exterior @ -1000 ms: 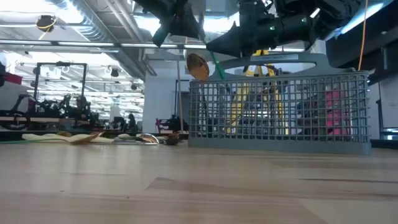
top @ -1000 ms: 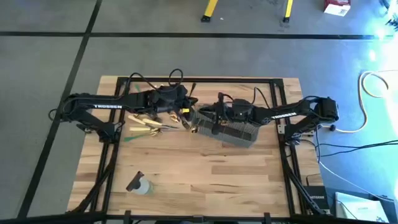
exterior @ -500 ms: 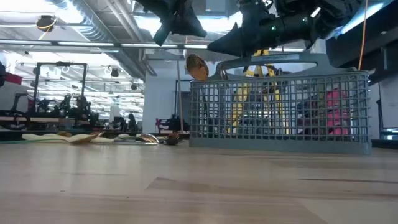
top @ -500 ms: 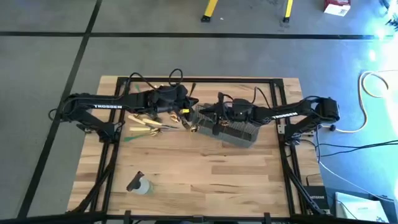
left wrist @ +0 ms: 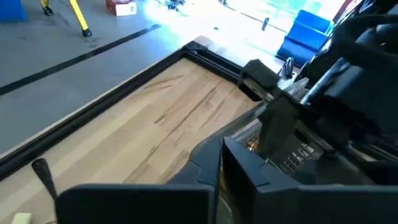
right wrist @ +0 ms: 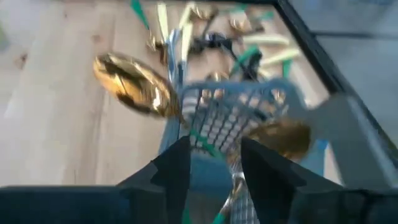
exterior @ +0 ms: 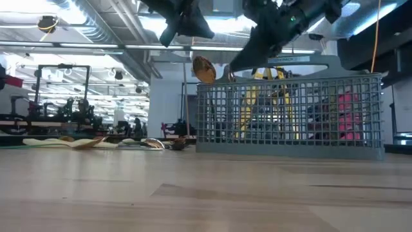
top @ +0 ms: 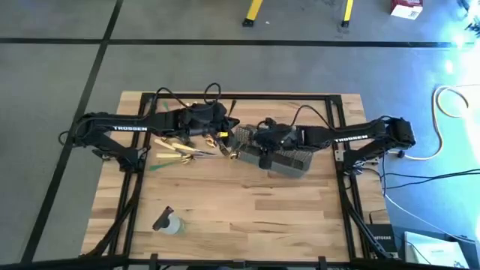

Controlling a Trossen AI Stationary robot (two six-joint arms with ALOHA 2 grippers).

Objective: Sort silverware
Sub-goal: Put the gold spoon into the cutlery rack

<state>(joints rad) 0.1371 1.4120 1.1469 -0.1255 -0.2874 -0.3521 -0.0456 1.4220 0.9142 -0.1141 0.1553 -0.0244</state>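
- The left tool (top: 223, 141) hangs above the pale wooden tabletop (top: 247, 202), just beside the left end of the grey wire-mesh basket (top: 281, 156).
- It is shut and empty; the low view shows a gold spoon's bowl leaning out at about the height of the basket's rim, right at its left edge.
- In the right wrist view the same gold spoon (right wrist: 134, 85) leans out over the rim, its handle inside the basket.
- The right tool (top: 262, 154) is tipped down over the left end of the basket; its fingers (right wrist: 171, 168) stand spread, with nothing visibly between them.
- Inside the basket a second gold spoon bowl (right wrist: 280, 138) lies against the mesh, with a green handle (right wrist: 202, 144) near it.
- The rest of the silverware, a loose heap of pale tan, green and black utensils (top: 180, 152), lies flat on the tabletop left of the basket, under the left arm.
- A small clear bottle (top: 169, 223) lies near the tabletop's front left, well apart from all this.
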